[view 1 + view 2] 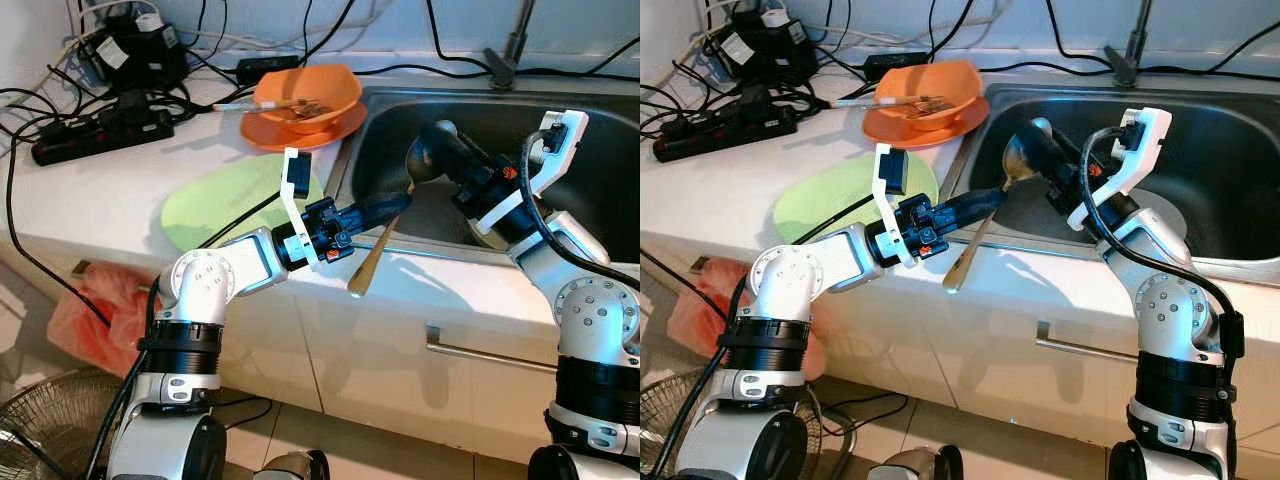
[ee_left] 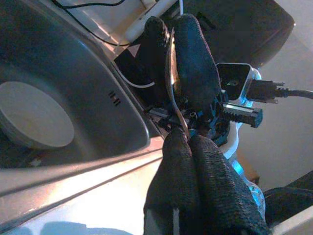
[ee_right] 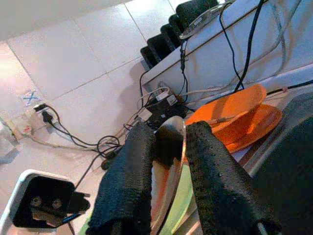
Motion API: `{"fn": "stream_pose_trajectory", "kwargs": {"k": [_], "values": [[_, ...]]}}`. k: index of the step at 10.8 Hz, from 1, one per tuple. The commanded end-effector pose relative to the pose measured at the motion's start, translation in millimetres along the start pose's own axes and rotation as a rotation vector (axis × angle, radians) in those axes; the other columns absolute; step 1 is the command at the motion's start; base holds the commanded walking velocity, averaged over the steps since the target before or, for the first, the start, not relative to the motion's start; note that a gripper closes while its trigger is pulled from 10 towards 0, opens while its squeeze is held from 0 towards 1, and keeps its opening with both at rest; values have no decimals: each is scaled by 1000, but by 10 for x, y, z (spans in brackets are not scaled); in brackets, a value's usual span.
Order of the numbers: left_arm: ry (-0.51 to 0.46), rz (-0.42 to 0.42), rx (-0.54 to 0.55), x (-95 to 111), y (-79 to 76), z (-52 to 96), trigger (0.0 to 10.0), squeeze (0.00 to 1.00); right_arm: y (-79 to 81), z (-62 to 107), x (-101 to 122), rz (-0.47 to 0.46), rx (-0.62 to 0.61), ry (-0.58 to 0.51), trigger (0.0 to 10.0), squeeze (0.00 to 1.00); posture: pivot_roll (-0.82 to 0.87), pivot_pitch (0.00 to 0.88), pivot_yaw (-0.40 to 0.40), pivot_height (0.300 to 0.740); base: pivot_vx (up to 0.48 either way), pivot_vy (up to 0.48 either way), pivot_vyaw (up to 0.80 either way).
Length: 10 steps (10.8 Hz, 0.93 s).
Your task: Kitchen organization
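A long metal spoon (image 1: 368,262) hangs slanted over the front left corner of the steel sink (image 1: 610,170). Its handle end points down in front of the counter edge. My left gripper (image 1: 392,205) is shut on the upper end of the handle, reaching in from the counter side. My right gripper (image 1: 432,140) reaches from the right and is shut on the spoon's bowl. The right wrist view has the spoon's bowl (image 3: 168,142) pinched between the black fingers (image 3: 210,181). In the left wrist view the spoon's handle (image 2: 172,73) runs from my shut fingers (image 2: 210,186) up to the other gripper.
An orange bowl (image 1: 305,95) with utensils sits on an orange plate behind a green plate (image 1: 215,205) on the counter. Power strips (image 1: 100,125) and cables crowd the back left. A white bowl (image 2: 34,117) lies in the sink. The faucet (image 1: 510,50) stands at the back.
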<state>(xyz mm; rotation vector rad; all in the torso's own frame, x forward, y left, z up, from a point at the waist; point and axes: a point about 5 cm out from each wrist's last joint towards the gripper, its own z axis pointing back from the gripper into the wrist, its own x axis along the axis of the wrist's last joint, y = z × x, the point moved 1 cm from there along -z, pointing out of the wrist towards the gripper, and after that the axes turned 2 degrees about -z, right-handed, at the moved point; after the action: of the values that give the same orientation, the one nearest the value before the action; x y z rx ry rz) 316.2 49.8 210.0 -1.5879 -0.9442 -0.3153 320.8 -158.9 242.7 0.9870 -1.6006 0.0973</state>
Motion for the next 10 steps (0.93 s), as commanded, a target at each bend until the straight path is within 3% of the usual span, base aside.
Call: {"fn": "stream_pose_trajectory", "kwargs": {"k": [1,10], "values": [[8,-19,-54,43,-82,1,0,0,-47,37,-7,-20,-27,8,0,0,65,66,127,740,0,0,0],[3,-72,2,98,11,74,0,0,-66,88,33,-55,-15,7,0,0,62,65,124,740,0,0,0]]}}
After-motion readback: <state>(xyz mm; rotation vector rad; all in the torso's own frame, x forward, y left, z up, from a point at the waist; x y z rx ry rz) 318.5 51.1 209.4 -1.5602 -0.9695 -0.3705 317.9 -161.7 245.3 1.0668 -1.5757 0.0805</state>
